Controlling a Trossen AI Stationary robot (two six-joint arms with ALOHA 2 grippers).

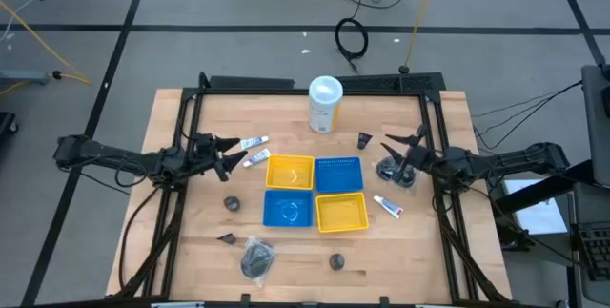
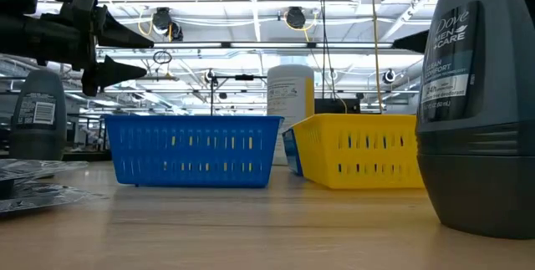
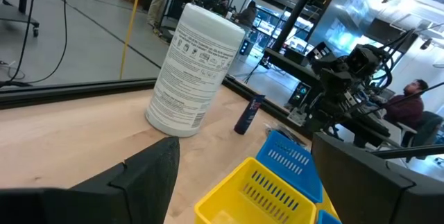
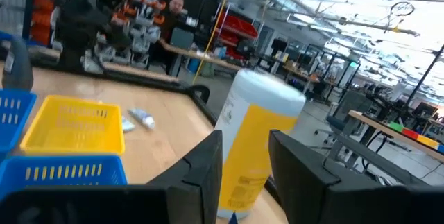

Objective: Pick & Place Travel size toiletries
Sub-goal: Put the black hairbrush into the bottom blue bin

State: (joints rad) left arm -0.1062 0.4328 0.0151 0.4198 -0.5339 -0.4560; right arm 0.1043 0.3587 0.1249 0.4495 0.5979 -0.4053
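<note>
Wood bench [image 1: 191, 251] on grey floor, cluttered workshop beyond. Left gripper [image 1: 227, 153] frame left, jaws open, empty, beside two white tubes [image 1: 254, 142]. Right gripper [image 1: 398, 148] frame right, jaws open, empty, above a mesh puff [image 1: 393, 171]. Third tube [image 1: 388, 206] lower right. Second puff [image 1: 255, 256] at the bottom. Four trays [image 1: 289, 171] centre: two blue, two yellow. One white canister [image 1: 325, 104] top centre.

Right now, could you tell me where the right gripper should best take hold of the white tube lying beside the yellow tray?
Probably across the middle of the white tube, coming straight down from above. It lies flat on the table, slanted, apart from the yellow tray, so fingers turned across its narrow width should have bare wood on both sides. The right gripper is open.
</note>
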